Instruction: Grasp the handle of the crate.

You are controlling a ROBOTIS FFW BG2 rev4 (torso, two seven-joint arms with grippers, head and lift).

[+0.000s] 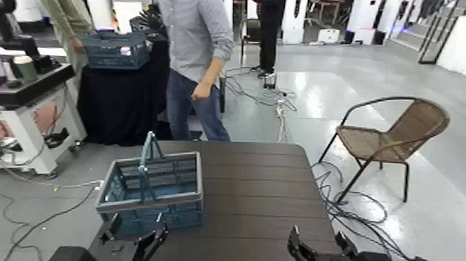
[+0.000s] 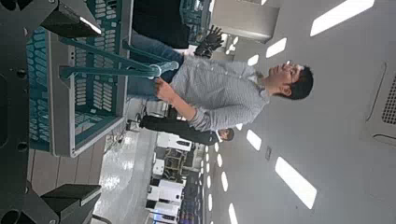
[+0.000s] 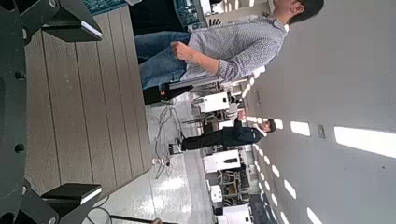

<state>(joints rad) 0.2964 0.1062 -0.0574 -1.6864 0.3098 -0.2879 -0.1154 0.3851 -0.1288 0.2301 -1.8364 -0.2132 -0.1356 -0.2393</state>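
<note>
Wide apart and empty, the left claw (image 1: pixel 134 232) waits at six o'clock of the crate (image 1: pixel 182 216), its handle (image 1: pixel 148 166) upright; the approach seems in hand. Left wrist view: the handle looms ahead, wanting a forward reach, then closing.

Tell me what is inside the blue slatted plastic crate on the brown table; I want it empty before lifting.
The blue slatted crate shows nothing inside; its near wall hides part of the floor, so something small there can't be ruled out.
</note>
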